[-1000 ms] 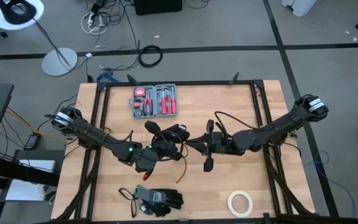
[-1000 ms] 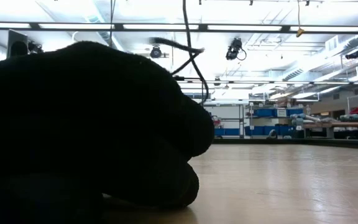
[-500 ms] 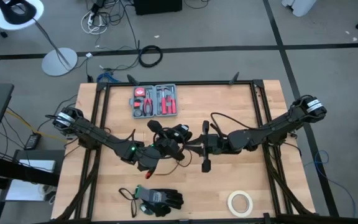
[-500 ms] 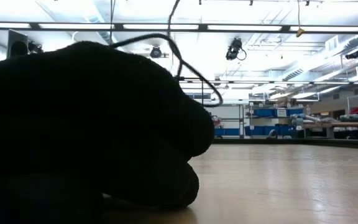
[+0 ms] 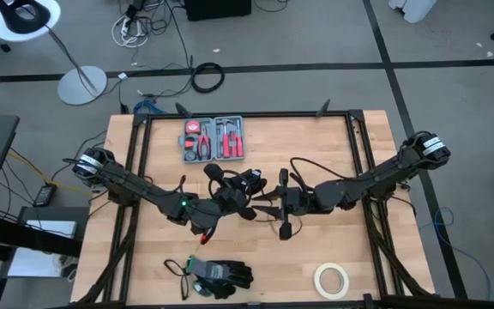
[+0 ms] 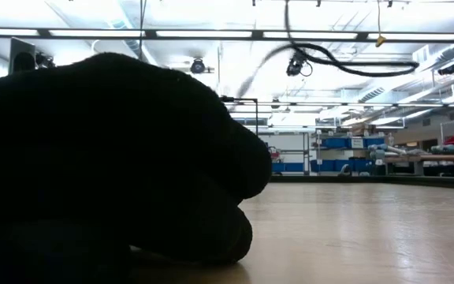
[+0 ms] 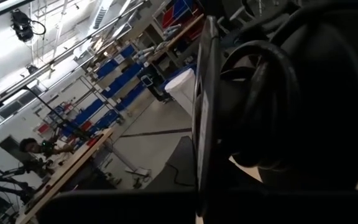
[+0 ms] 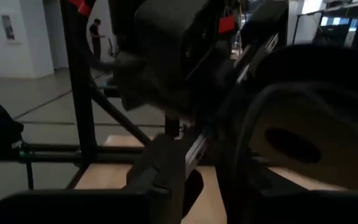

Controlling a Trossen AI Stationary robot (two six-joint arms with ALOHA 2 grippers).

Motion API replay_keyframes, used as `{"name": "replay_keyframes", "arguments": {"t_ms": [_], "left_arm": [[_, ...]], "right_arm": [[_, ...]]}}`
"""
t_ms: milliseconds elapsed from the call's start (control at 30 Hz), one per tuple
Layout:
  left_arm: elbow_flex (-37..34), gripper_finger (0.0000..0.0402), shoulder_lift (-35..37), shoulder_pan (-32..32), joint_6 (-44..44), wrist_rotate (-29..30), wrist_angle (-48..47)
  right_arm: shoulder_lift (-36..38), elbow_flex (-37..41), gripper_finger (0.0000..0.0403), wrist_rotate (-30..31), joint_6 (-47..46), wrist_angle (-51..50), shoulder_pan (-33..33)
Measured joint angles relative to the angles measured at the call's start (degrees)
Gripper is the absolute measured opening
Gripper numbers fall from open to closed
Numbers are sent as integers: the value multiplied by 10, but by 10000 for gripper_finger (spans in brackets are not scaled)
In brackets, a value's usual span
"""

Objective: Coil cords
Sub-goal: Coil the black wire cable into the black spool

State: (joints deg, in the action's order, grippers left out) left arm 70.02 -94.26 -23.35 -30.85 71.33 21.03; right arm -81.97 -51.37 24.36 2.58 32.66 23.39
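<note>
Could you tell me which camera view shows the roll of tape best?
The high view shows it best: the roll of tape lies whole and unobstructed near the table's front right corner. The low view is largely blocked by a dark shape close to the lens, and neither wrist view shows the tape.

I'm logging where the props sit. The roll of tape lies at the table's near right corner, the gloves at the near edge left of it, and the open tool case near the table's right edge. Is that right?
One detail is off. The high view shows the open tool case near the table's far edge, left of centre, not by its right edge. The roll of tape and the gloves lie as you say.
</note>
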Motion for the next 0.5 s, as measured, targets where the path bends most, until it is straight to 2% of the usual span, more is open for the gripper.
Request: {"name": "replay_keyframes", "arguments": {"t_ms": [133,300,500], "left_arm": [[0,0,0,0,-2,0,3],[0,0,0,2,-5,5,2],[0,0,0,9,-5,6,2]], "right_arm": [[0,0,82,30,-25,-49,19],[0,-6,80,97,-38,-118,47],[1,-71,79,133,-25,-227,61]]}}
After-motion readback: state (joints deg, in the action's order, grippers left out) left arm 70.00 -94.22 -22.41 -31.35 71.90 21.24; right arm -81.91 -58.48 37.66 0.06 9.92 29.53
